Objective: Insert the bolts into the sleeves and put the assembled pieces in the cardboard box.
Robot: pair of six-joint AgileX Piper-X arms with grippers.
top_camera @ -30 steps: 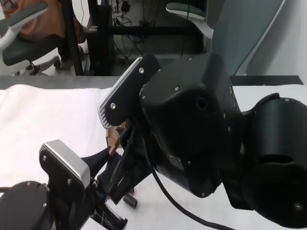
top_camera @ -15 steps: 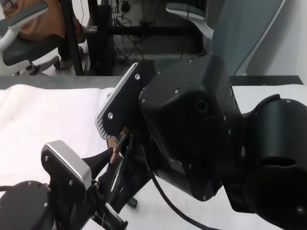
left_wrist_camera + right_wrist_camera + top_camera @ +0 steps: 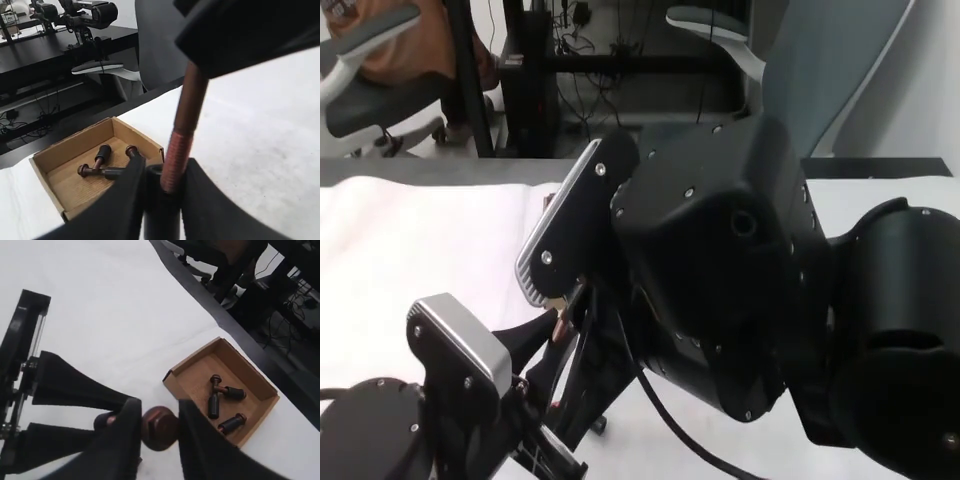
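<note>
Now you're starting the insertion: right gripper clamps the bolt by its head, threaded tip just outside the sleeve pinched by your left gripper; push straight home, then carry it to the cardboard box at the edge of the table

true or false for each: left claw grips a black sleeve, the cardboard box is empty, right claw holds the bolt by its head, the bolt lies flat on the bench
1. The left claw grips a black sleeve. True.
2. The cardboard box is empty. False: assembled pieces lie inside it.
3. The right claw holds the bolt by its head. True.
4. The bolt lies flat on the bench. False: it stands nearly upright, threaded end down at the sleeve.
</note>
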